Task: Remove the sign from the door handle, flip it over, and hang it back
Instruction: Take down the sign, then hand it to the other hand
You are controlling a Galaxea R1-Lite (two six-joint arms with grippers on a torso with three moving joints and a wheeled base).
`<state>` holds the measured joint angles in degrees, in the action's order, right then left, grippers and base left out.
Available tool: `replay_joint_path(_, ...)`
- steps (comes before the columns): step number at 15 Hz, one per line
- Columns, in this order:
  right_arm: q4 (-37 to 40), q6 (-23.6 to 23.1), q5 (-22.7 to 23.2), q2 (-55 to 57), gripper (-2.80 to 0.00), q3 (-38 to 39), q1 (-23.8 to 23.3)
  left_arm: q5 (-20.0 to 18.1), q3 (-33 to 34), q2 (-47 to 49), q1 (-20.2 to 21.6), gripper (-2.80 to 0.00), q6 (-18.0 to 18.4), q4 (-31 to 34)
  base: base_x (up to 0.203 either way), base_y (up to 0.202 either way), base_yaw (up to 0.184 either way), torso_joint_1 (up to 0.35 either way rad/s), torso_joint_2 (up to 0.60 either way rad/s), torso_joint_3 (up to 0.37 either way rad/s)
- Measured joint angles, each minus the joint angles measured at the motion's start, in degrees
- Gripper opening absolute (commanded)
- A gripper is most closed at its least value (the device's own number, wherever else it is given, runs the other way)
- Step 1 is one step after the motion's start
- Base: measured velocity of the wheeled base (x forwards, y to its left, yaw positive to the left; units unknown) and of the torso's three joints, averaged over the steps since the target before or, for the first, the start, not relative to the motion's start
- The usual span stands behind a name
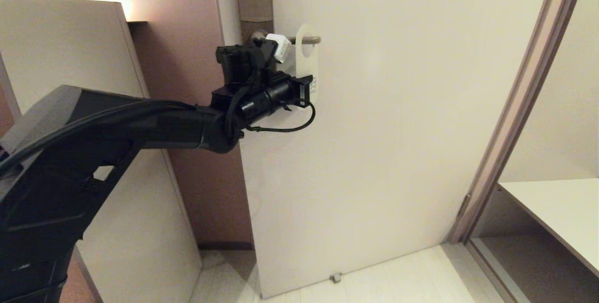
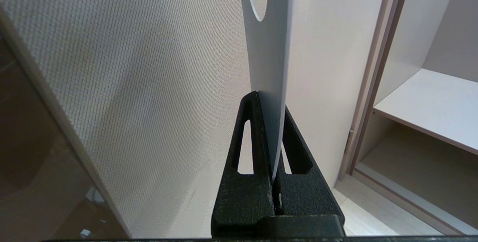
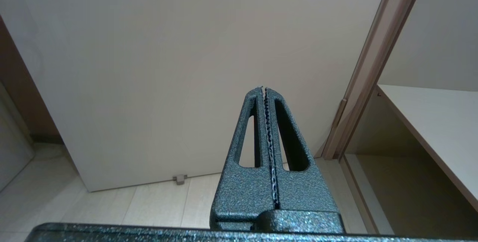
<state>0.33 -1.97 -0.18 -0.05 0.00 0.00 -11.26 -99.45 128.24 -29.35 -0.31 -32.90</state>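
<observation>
A pale sign (image 1: 306,62) with a round hole at its top hangs on the door handle (image 1: 312,39), and the handle passes through the hole. My left gripper (image 1: 310,90) reaches in from the left, shut on the sign's lower part. In the left wrist view the thin sign (image 2: 267,59) runs edge-on between the black fingers (image 2: 246,122) of the left gripper (image 2: 269,102). My right gripper (image 3: 264,89) is low and facing the door, out of the head view. Its jaws are pressed together on nothing.
The cream door (image 1: 398,130) stands open, with a small stop (image 1: 335,277) at its foot. A wooden frame (image 1: 514,106) and a shelf (image 1: 557,209) are on the right. A tall pale panel (image 1: 61,50) is on the left. A white block (image 1: 281,46) sits on my left wrist.
</observation>
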Motion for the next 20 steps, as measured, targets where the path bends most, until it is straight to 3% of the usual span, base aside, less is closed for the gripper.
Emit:
replay_joint_path(9,-0.04,-0.02,0.02,0.0,-2.8,0.0,0.0,-0.07,-6.87,2.45,-2.6,-2.8,0.0,4.49,0.0,0.0,0.0,0.0,0.0,0.0)
replay_joint_path(16,0.01,0.0,-0.01,0.01,-2.8,0.0,0.0,0.24,-6.61,2.25,-4.4,-2.8,-0.02,4.29,0.0,0.0,0.0,0.0,0.0,0.0)
replay_joint_path(20,0.0,0.0,0.02,0.0,-2.8,0.0,0.0,0.13,-2.62,-1.78,-7.4,-2.8,-0.07,4.29,0.0,0.0,0.0,0.0,0.0,0.0)
